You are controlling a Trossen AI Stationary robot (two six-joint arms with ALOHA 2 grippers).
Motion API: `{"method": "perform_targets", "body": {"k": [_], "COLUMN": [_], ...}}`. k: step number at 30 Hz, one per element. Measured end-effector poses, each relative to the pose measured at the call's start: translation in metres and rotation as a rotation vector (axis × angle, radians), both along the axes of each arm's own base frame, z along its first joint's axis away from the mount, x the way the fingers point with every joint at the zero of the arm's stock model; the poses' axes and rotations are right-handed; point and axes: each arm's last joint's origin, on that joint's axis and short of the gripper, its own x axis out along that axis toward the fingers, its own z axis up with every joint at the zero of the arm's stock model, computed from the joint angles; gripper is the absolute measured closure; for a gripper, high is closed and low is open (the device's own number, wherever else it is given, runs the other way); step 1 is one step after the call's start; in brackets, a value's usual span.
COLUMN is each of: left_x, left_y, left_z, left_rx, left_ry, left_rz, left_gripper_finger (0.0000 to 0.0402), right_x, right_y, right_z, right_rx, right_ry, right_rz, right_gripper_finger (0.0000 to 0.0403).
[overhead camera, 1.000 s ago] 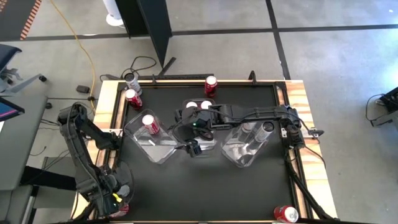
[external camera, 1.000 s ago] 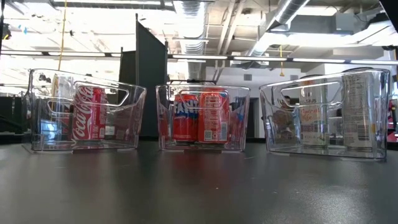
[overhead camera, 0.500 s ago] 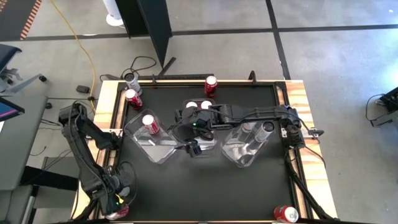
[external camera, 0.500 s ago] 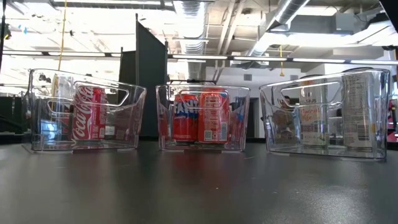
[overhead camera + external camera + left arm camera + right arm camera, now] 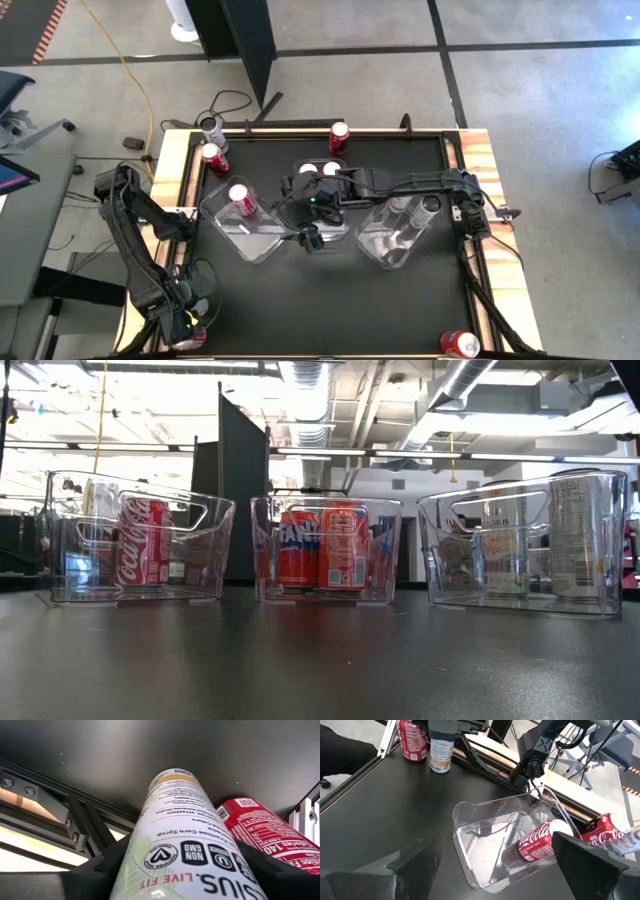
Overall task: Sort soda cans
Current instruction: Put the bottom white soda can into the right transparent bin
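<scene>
Your left gripper (image 5: pixel 188 330) sits at the table's near left corner, its fingers pinched on a white can (image 5: pixel 187 845) standing beside a red can (image 5: pixel 260 827) (both show close up in the left wrist view). Your right gripper (image 5: pixel 312 238) hovers by the middle bin (image 5: pixel 325 550), which holds two orange cans (image 5: pixel 322 547), fingers spread wide. The left bin (image 5: pixel 245 225) holds one red Coca-Cola can (image 5: pixel 143 542); the right bin (image 5: pixel 525 540) holds pale cans (image 5: pixel 570 538). Loose cans stand along the far edge (image 5: pixel 339 135) and at the near right corner (image 5: pixel 458 344).
</scene>
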Motion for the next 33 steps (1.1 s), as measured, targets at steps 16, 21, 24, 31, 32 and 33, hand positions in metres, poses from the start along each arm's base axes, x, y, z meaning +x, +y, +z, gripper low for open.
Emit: {"method": "perform_targets", "body": {"k": [16,21,24,31,32,33], "left_x": [0.005,0.009,0.011,0.018,0.020,0.023], "left_y": [0.011,0.018,0.024,0.044,0.047,0.049], "left_z": [0.008,0.023,0.031,0.054,0.059,0.063], "left_rx": [0.072,0.066,0.060,0.101,0.109,0.118], "left_ry": [0.058,0.060,0.045,0.009,-0.001,-0.012], "left_rz": [-0.043,-0.059,-0.076,-0.119,-0.129,-0.139], "left_gripper_finger": [0.0162,0.0162,0.0162,0.0162,0.0162,0.0162], "right_x": [0.000,-0.001,-0.004,-0.015,-0.019,-0.023], "right_y": [-0.001,-0.001,-0.001,0.006,0.008,0.009], "right_z": [0.000,-0.001,0.000,0.016,0.020,0.022], "right_rx": [-0.010,-0.015,-0.033,-0.085,-0.094,-0.106], "right_ry": [0.001,0.013,0.031,0.038,0.037,0.047], "right_rz": [-0.026,-0.031,-0.050,-0.093,-0.101,-0.107], "right_gripper_finger": [0.0014,0.0014,0.0014,0.0014,0.0014,0.0014]}}
